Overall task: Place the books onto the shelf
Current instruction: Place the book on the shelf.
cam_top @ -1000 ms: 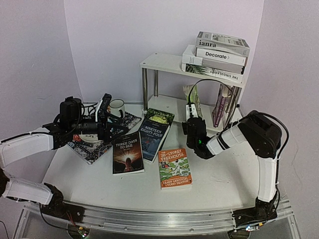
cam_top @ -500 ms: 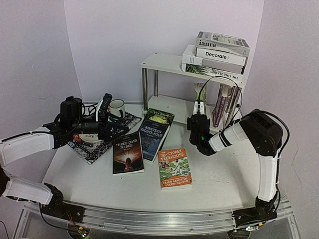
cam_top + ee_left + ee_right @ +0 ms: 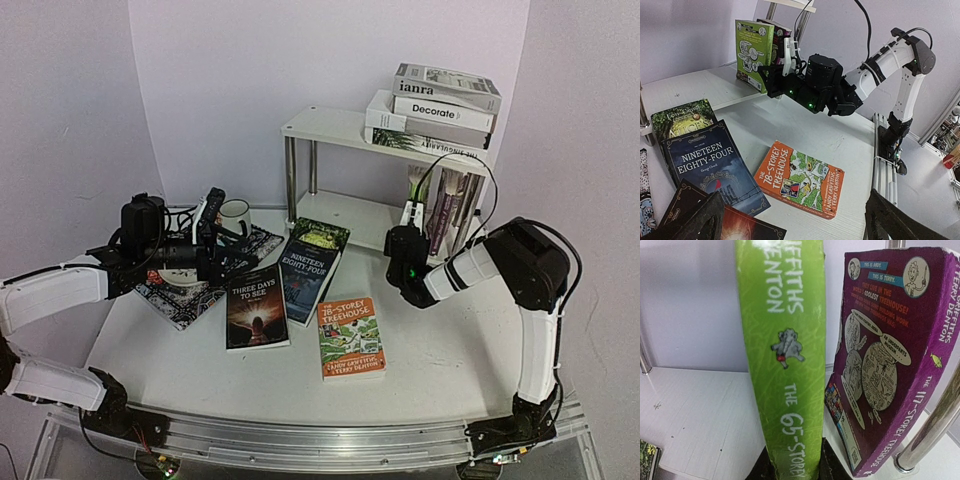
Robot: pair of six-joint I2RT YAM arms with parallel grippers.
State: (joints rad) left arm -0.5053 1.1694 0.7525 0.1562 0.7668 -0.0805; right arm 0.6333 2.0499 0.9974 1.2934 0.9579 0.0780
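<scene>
Right end effector (image 3: 412,216) is clamped on the bottom of one green book (image 3: 785,355), standing it upright at the shelf's (image 3: 330,125) lower board. It's just beside one purple book (image 3: 885,365) leaning by a chrome leg (image 3: 925,435), and there's bare board open to its left. Left end effector (image 3: 210,232) hangs wide open above the patterned mat (image 3: 185,295) near one mug (image 3: 235,213). There's a stack (image 3: 440,115) of three on the top board and four loose books (image 3: 305,275) flat on the worktop (image 3: 440,350).

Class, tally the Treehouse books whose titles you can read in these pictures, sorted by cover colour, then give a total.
green book: 1
purple book: 1
orange book: 1
Total: 3
</scene>
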